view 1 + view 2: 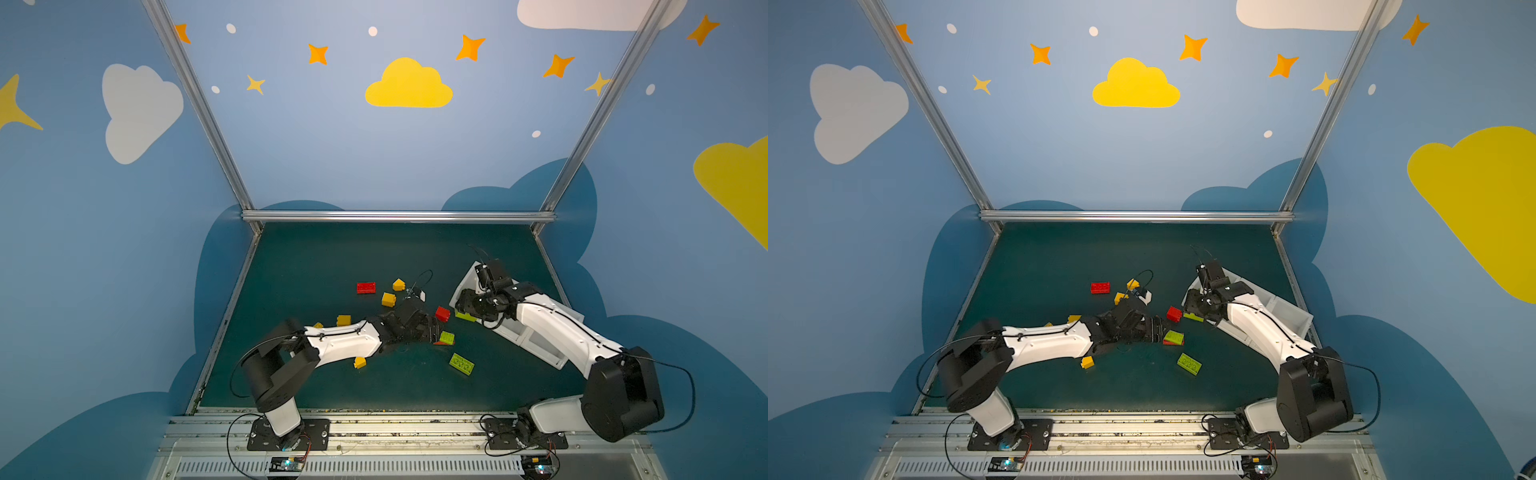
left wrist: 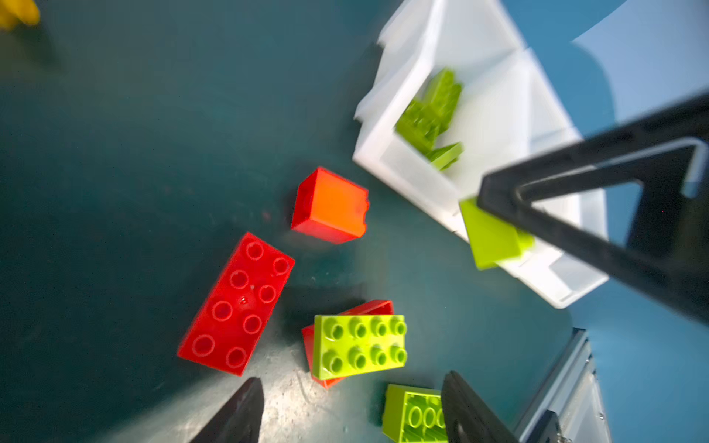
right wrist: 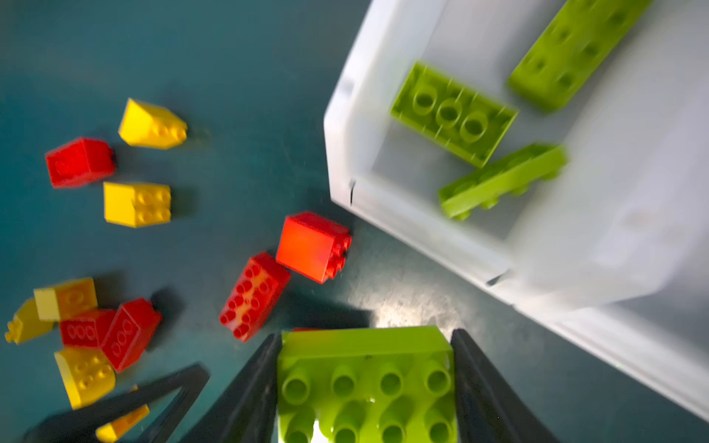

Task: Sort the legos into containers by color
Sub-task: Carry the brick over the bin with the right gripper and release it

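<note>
Closest to the lens, in the right wrist view, a lime green brick (image 3: 364, 383) is gripped between the two black fingers of the right end effector (image 3: 366, 333), its studs turned toward the wrist camera. It is held above the bench (image 1: 332, 249), just beside the left wall of the containers (image 1: 540, 345); whether it is past the rim cannot be told. The containers are seen as a white row on the right of the bench, running from far left to near right and partly hidden by the right arm. Three other green bricks (image 3: 452, 115) are found in the bin at the far end of the row, one of them underside up.

The left end effector (image 2: 353, 377) is held open, low over the middle of the bench, with nothing between its fingers. Just beyond its tips a green eight-stud brick (image 2: 358, 347) is stacked loosely on a red brick (image 2: 364, 307). A long red brick (image 2: 238, 303) and a red cube (image 2: 330, 207) are laid close by. An upturned green brick (image 1: 461, 364) is seen to the near right. Several yellow bricks (image 1: 388, 299) are scattered across the middle and left of the bench, with a flat red brick (image 1: 365, 287) on their far side. Two further red bricks (image 3: 130, 333) are seen among yellow ones in the right wrist view.
</note>
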Tool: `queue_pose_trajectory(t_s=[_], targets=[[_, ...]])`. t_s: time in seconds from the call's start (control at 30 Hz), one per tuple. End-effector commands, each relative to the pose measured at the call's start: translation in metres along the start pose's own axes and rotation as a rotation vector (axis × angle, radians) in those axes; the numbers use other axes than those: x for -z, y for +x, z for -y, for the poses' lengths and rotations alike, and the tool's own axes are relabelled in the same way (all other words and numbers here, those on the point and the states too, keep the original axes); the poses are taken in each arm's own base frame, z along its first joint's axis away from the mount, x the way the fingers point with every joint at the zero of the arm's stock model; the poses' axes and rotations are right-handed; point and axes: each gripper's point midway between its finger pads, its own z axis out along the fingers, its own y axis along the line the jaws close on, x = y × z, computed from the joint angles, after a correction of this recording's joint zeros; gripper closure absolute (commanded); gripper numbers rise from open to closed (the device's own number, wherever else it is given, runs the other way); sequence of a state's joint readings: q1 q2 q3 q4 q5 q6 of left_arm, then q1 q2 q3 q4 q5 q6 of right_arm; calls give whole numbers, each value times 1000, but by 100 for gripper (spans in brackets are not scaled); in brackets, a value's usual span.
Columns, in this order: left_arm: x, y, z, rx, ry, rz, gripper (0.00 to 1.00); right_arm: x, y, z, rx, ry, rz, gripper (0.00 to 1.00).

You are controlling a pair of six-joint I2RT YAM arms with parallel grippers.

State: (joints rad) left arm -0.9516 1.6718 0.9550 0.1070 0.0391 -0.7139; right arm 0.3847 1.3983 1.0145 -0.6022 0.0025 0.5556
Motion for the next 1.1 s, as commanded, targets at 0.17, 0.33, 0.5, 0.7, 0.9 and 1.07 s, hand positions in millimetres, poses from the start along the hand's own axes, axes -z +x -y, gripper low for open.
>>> queue_pose_trajectory(t_s=[0.17, 0.33, 0.5, 0.7, 0.9, 1.07], targets=[[21, 13, -28, -43, -99, 18, 28, 7, -55, 26, -35, 123, 83, 66], [28, 23, -35, -67, -132, 13, 28, -3, -74, 40, -70, 179, 95, 63], [34, 28, -41, -80, -151, 12, 27, -10, -85, 51, -118, 183, 92, 55], [38, 27, -38, -103, -151, 14, 24, -10, -91, 55, -141, 169, 94, 36], [39, 24, -25, -152, -156, -1, 18, 2, -94, 53, -146, 148, 125, 23], [36, 21, -15, -171, -164, -18, 16, 16, -98, 50, -147, 129, 158, 19]])
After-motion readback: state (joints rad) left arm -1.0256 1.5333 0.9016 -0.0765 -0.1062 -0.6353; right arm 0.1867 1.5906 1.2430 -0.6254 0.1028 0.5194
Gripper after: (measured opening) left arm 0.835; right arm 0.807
